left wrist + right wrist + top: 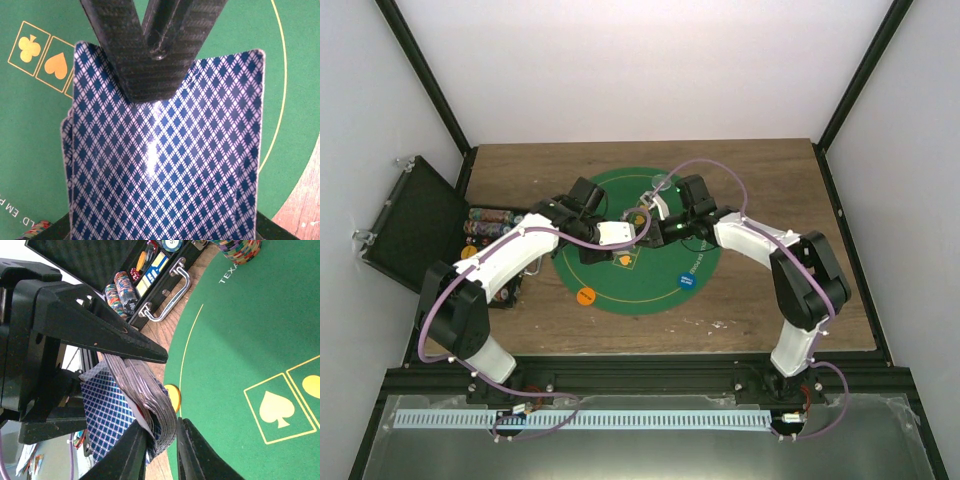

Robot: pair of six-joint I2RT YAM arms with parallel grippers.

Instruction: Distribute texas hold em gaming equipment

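The left gripper (609, 248) hangs over the middle of the large round green felt mat (632, 292) and is clamped on a thick deck of blue-and-white diamond-backed playing cards (165, 165), 1 black finger on each side edge of the pack. The deck is held off the felt with a back facing the left wrist camera. The right gripper (176, 441) meets it from the right, its 2 carbon-fibre fingers drawn into a narrow V against the deck's upper edge. Only a slim gap shows between them, and I cannot tell whether they pinch a card. Below the deck, gold club and spade marks are printed on the felt. A small round orange disc (586, 296) lies at the mat's near-left rim, and a small round blue disc (688, 282) lies on the felt to the near right, well apart from it. A pale clear disc (663, 182) seems to sit at the mat's far edge, too small to be sure of. The black rectangular hard case (410, 225) lies open at the left of the brown wooden table (770, 180), with rows of multicoloured chips (125, 290) inside.
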